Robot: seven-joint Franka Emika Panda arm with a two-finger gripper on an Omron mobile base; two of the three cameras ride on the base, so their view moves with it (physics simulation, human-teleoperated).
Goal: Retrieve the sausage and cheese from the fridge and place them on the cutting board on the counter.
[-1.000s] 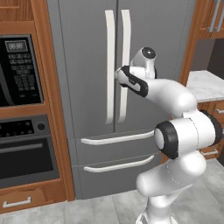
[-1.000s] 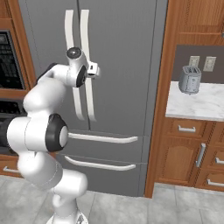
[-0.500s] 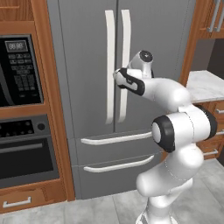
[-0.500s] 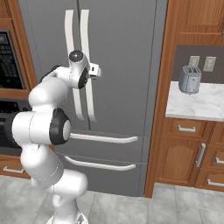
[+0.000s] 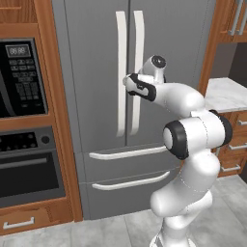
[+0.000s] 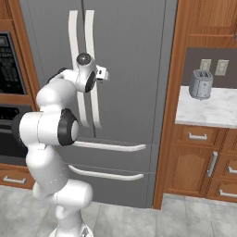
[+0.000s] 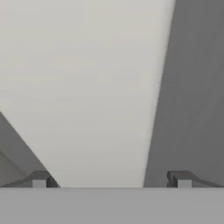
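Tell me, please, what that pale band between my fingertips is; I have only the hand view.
Observer: It is one of the fridge's two long door handles. The gripper is about halfway up them.
Operator: Are the doors open at all?
Observer: No, both doors are shut, and so are the two drawers below.
Operator: Is anything to the arm's right?
Observer: A toaster stands on a side counter, well clear of the arm.
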